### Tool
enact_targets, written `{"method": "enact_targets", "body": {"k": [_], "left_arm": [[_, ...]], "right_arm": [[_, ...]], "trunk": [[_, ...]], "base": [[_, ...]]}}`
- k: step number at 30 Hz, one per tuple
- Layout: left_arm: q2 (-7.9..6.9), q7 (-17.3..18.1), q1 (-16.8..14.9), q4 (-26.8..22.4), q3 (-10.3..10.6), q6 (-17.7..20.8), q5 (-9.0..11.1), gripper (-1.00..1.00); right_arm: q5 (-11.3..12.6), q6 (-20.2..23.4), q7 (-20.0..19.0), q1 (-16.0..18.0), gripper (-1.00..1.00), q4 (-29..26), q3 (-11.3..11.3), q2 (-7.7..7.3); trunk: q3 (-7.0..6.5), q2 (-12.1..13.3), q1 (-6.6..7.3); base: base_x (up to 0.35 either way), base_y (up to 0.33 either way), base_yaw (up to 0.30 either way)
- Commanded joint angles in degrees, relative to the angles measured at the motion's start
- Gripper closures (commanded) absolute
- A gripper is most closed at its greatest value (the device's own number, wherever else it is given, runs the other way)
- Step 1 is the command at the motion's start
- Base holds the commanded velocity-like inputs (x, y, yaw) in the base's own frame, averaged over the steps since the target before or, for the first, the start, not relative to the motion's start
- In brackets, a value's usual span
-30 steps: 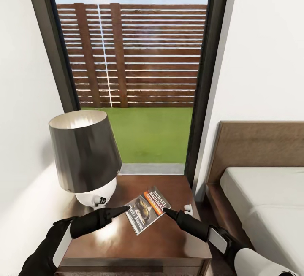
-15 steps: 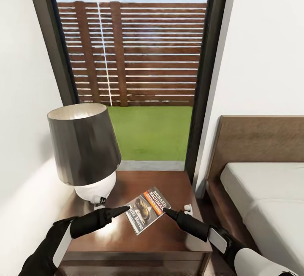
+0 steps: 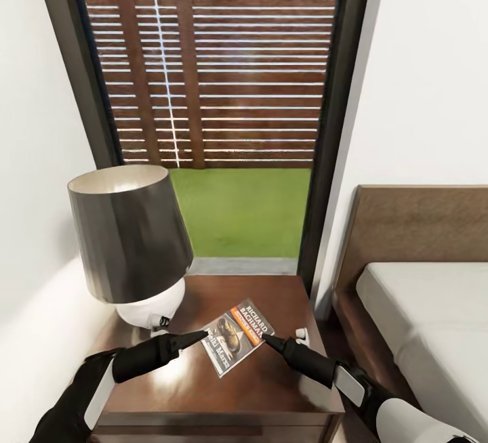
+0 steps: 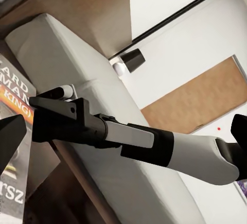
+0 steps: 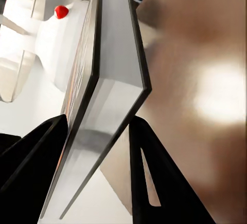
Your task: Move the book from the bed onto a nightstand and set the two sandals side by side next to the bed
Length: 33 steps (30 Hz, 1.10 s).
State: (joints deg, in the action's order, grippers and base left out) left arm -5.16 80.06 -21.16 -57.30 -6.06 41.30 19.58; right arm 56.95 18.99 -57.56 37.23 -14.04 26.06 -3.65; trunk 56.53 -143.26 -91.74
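Book [image 3: 236, 336] held over nightstand [image 3: 271, 389], clamped in right tool [image 3: 266, 339]; left tool [image 3: 202, 334] at its other edge, grip unclear. Release pending; 2 sandals remain.

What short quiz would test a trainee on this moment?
1. True or false: the book lies on the bed.
2. What stands on the nightstand near the book? A) lamp B) vase C) clock
3. Which arm's fingers sit on either side of the book's edge?

Key: 1 false, it is over the nightstand; 2 A; 3 the right gripper.
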Motion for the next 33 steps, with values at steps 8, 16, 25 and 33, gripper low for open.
{"method": "enact_targets", "body": {"k": [8, 16, 25, 33], "left_arm": [[-0.03, 0.2, 0.0, 0.0, 0.0, 0.5, 0.1, -1.00], [-0.03, 0.2, 0.0, 0.0, 0.0, 0.5, 0.1, -1.00], [-0.03, 0.2, 0.0, 0.0, 0.0, 0.6, 0.1, -1.00], [-0.03, 0.2, 0.0, 0.0, 0.0, 0.6, 0.1, -1.00]], "right_arm": [[0.6, 0.5, 0.0, 0.0, 1.00, 0.0, 0.3, -0.04], [0.6, 0.4, 0.0, 0.0, 1.00, 0.1, 0.4, 0.02], [0.6, 0.4, -0.1, 0.0, 1.00, 0.0, 0.4, -0.03], [0.6, 0.4, -0.1, 0.0, 1.00, 0.0, 0.4, -0.04]], "trunk": [[0.06, 0.0, -0.01], [0.06, 0.0, -0.01], [0.06, 0.0, -0.01], [0.72, -0.1, -0.09]], "base": [[0.067, 0.001, 0.000], [0.094, 0.018, 0.000], [0.002, 0.000, 0.000], [0.000, 0.000, 0.000]]}}
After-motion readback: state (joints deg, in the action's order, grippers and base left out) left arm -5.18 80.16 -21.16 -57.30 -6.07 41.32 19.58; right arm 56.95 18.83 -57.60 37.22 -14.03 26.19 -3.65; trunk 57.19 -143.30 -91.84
